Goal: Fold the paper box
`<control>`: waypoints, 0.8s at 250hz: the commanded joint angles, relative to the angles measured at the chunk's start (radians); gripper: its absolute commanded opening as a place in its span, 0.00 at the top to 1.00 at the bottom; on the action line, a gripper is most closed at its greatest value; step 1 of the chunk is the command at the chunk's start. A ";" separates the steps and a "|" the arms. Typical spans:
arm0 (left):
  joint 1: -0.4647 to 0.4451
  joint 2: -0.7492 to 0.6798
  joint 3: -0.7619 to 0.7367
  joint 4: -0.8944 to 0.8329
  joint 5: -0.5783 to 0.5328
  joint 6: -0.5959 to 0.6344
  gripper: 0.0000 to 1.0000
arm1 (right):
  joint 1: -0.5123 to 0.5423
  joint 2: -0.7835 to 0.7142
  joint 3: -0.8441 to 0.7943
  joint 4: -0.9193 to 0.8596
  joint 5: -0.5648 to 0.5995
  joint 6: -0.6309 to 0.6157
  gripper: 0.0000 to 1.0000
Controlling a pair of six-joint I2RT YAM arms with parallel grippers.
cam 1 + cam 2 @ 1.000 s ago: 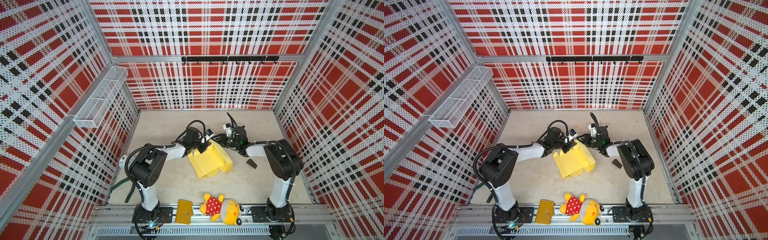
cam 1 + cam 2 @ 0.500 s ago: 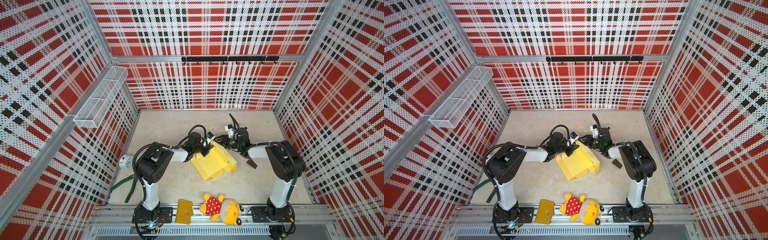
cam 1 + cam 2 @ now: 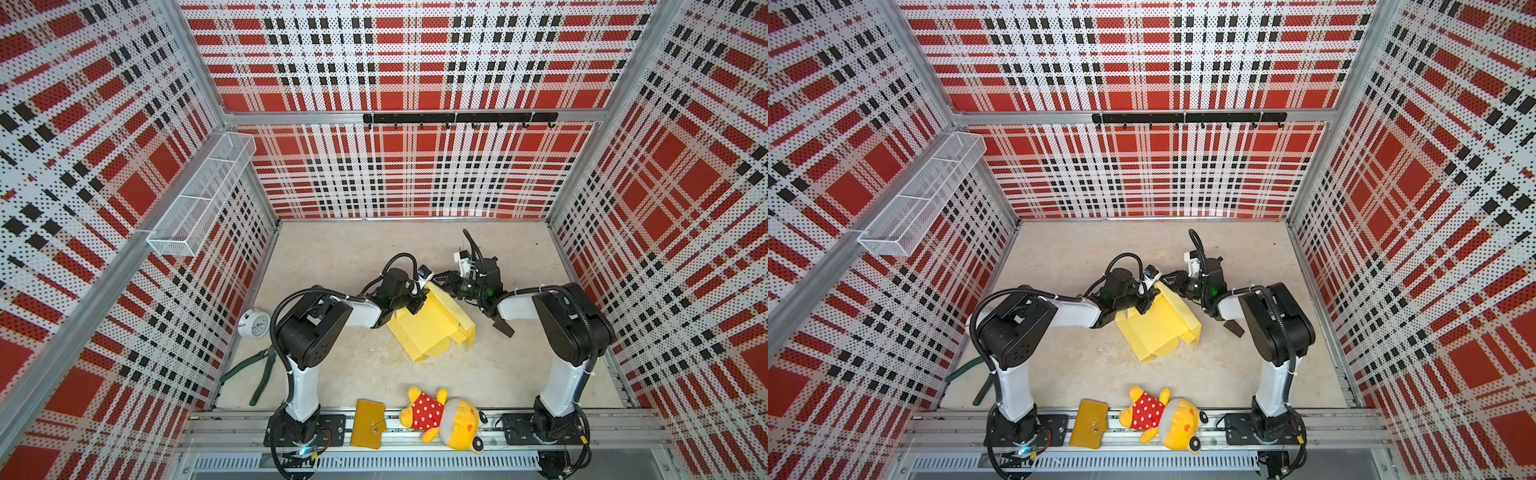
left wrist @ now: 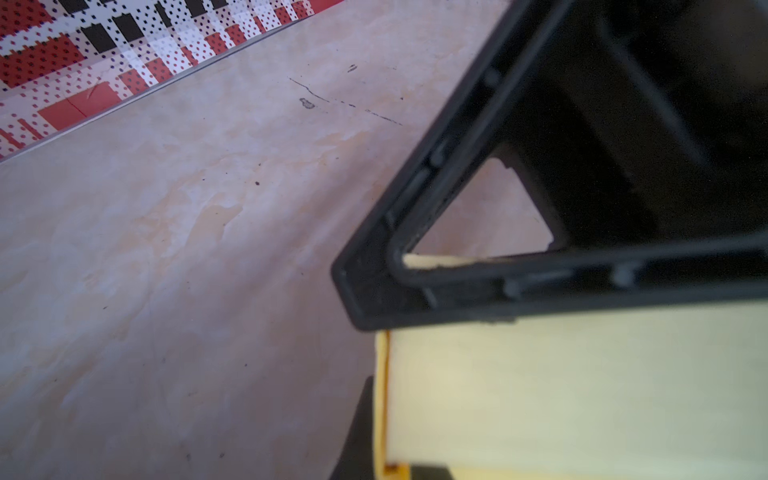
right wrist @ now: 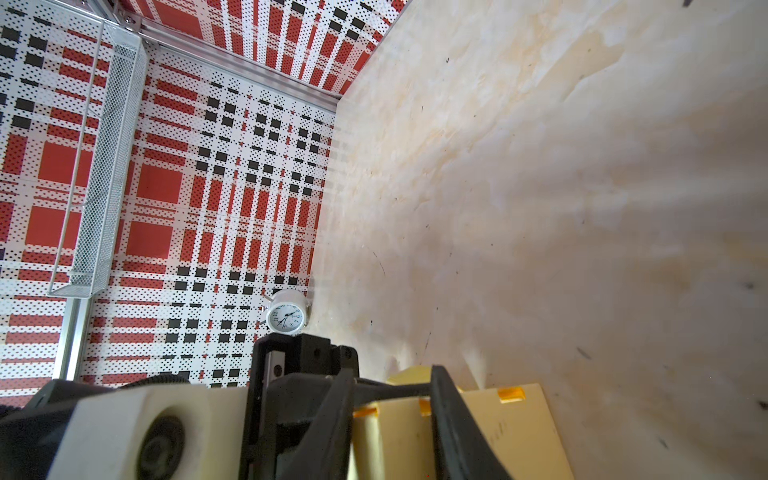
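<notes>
Beige marbled tabletop [image 3: 353, 257], red plaid perforated walls all round. Task item: paper box [image 3: 428, 328] [image 3: 1158, 328], pale yellow card, partly folded with its flaps loose. It lies mid-table beyond the plush toy [image 3: 442, 417], well apart from it.

Both arms meet at the box edge farthest from the plush toy.
- left gripper [image 3: 417, 297]: in the left wrist view one finger [image 4: 374, 286] lies along a card wall. Cannot tell whether the jaws are clamped on that wall or only pressed against it.
- right gripper [image 3: 442, 282]: the right wrist view shows its fingers [image 5: 451, 415] apart, slotted card visible in the gap, nothing pinched.

Judgement: the step in hand is raising and tucking that far wall. To do it well, the left takes a single layer of card close to the crease and steadies it. The right closes squarely on the flap and turns it about the crease rather than pulling. Keep the base flat on the tabletop. Thin card — squeeze lightly or it buckles.
</notes>
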 commanded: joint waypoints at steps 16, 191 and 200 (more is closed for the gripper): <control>-0.034 0.016 -0.013 0.080 -0.104 -0.008 0.81 | 0.013 -0.031 -0.040 -0.043 -0.002 0.003 0.68; -0.037 0.058 -0.043 0.128 -0.135 -0.081 0.81 | 0.012 -0.033 -0.039 -0.025 0.005 0.016 0.71; -0.039 0.067 -0.033 0.130 -0.125 -0.091 0.81 | 0.012 -0.030 -0.039 -0.023 0.005 0.019 0.71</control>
